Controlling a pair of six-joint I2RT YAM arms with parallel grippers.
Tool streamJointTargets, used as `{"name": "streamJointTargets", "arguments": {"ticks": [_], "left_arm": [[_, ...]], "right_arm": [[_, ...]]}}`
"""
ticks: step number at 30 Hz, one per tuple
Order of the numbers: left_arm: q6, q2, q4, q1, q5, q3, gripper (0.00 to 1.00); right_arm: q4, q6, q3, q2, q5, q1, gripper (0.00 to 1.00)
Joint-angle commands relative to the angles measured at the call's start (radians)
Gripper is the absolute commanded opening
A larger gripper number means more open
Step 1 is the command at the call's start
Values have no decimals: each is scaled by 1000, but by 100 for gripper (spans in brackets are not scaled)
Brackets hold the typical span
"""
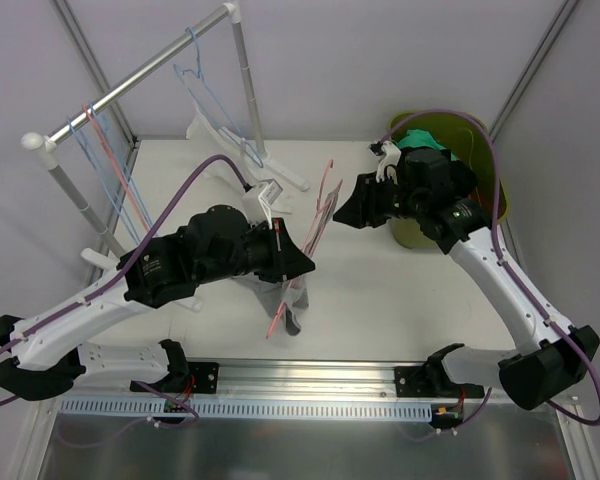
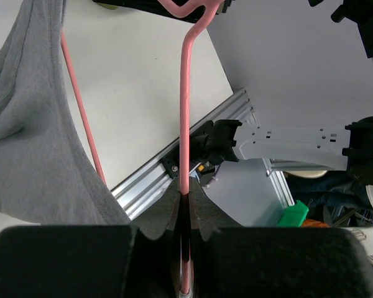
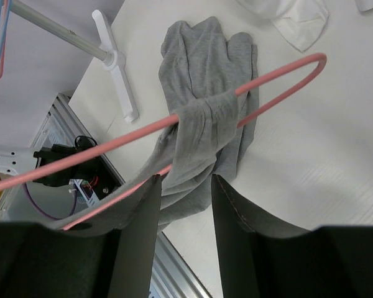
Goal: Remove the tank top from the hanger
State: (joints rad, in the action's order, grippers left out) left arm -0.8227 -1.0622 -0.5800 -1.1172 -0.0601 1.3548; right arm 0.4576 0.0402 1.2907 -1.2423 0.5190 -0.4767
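Left gripper [image 2: 185, 205] clamps the thin pink wire hanger [image 2: 185, 112] steady so the half-open, empty right gripper [image 3: 183, 183], at its 1 o'clock, can pull the grey knit tank top [image 3: 205, 62] off.

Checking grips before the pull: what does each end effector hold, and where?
The left end effector is shut on the pink hanger, clamping a straight run of its wire. The right end effector stands open at the tank top, gripping nothing.

The left hand [image 2: 184, 208] pinches the pink hanger [image 2: 185, 105] wire; a grey tank top [image 2: 31, 149] drapes at left above the white surface [image 2: 130, 93].
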Motion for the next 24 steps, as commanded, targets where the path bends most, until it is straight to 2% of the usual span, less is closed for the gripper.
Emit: {"name": "streamJointTargets", "arguments": {"ticks": [1, 10, 13, 14, 19, 20, 23, 24], "left_arm": [[11, -8, 55, 10, 34, 35, 0], [16, -10, 55, 10, 25, 50, 0], [19, -9, 57, 13, 22, 52, 0], [19, -10, 57, 11, 22, 50, 0], [20, -9, 55, 13, 25, 56, 0], [23, -9, 55, 14, 25, 56, 0], [23, -7, 55, 23, 28, 53, 0], [23, -5, 55, 25, 29, 50, 0]], "right_arm": [[-53, -3, 67, -40, 16, -11, 41], [-53, -25, 110, -98, -45, -20, 35], [-54, -31, 107, -112, -43, -20, 30], [-54, -33, 105, -114, -45, -20, 24], [-54, -60, 108, -121, -51, -7, 21], [-54, -62, 111, -123, -44, 0, 25], [-54, -56, 117, -121, -11, 18, 52], [-56, -56, 119, -118, 4, 16, 53]]}}
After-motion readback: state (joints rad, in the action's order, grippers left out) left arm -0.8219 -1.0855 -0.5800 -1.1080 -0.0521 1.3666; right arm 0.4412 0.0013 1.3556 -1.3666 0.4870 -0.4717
